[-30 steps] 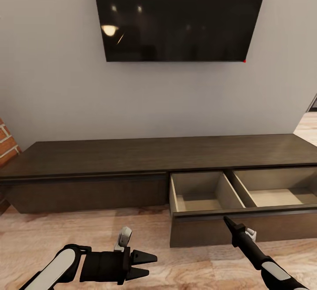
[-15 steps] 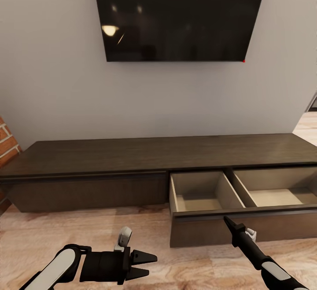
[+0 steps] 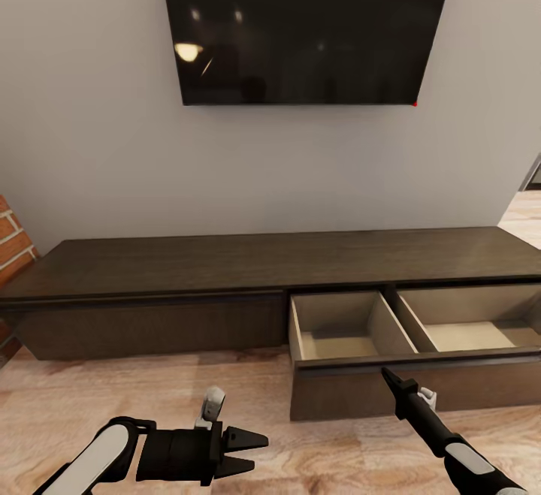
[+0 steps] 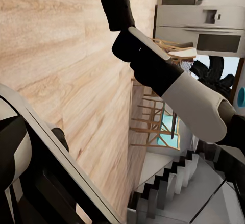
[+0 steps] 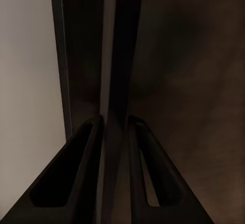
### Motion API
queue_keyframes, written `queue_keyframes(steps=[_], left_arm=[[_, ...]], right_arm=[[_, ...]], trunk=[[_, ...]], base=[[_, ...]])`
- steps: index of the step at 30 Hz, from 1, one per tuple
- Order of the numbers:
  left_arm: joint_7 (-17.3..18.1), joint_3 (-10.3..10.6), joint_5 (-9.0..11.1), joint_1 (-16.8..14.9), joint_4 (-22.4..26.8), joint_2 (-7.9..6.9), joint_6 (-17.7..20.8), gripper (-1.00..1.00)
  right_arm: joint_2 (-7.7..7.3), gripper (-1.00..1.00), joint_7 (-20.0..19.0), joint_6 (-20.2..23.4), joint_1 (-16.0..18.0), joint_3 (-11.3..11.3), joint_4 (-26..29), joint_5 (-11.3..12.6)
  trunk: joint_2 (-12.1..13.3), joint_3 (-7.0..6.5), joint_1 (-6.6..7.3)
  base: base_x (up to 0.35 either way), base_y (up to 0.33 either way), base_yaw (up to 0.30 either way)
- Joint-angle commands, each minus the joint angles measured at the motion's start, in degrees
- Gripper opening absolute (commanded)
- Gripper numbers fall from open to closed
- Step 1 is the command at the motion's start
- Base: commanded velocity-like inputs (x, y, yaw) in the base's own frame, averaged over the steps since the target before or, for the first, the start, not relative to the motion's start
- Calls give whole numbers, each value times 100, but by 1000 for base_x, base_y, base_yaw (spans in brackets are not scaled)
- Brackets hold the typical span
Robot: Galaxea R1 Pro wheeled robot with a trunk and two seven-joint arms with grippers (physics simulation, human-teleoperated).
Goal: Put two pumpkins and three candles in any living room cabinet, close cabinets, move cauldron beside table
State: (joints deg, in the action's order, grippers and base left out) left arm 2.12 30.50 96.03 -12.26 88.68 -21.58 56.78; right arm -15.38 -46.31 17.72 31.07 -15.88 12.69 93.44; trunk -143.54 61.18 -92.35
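Far left, we note a strip of brick wall (image 3: 11,243) beside the cabinet (image 3: 255,262), which runs low along the grey wall beneath a wall-mounted television (image 3: 306,25).

Our left gripper (image 3: 252,452) hangs low over the wood floor (image 3: 113,390), well short of the cabinet and clear of everything. Its fingers stand apart and hold nothing. We judge it is parked out of the way while the other arm works.

The cabinet's left front panel sits flush and shut. To its right, one wide drawer (image 3: 409,382) stands pulled out, showing two pale compartments split by a divider. Both look bare in the parts we can see; their near floors are hidden behind the drawer front.

Our right gripper (image 3: 391,380) reaches to the top edge of that drawer front. In the right wrist view the gripper (image 5: 115,124) straddles the thin dark edge of the panel, one finger on each side. Whether the fingers (image 5: 89,132) actually press the panel we cannot tell. We judge this posture serves to draw the drawer open as a place for the items.

The cabinet is dark brown wood, long, flat-topped and handleless, which we judge explains gripping the panel edge.
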Motion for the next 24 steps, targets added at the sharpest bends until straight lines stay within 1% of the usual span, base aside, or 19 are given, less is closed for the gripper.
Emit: queue_keyframes(steps=[1,15,16,24], left_arm=[[23,5,-12,-4,1,-4,4,100],[20,6,-14,-4,1,-4,4,100],[22,7,-13,-4,1,-4,3,100],[20,4,-13,-4,1,-4,4,100]], right_arm=[[0,-100,-150,88,-48,-275,14,-10],[0,-100,-138,91,-48,-275,14,-10],[0,100,-138,91,-48,-275,14,-10],[0,100,-136,91,-48,-275,7,-10]], trunk=[[-3,6,3],[-3,6,3],[-3,6,3],[-3,6,3]], base=[[-25,0,0],[-3,0,0],[0,0,0],[0,0,0]])
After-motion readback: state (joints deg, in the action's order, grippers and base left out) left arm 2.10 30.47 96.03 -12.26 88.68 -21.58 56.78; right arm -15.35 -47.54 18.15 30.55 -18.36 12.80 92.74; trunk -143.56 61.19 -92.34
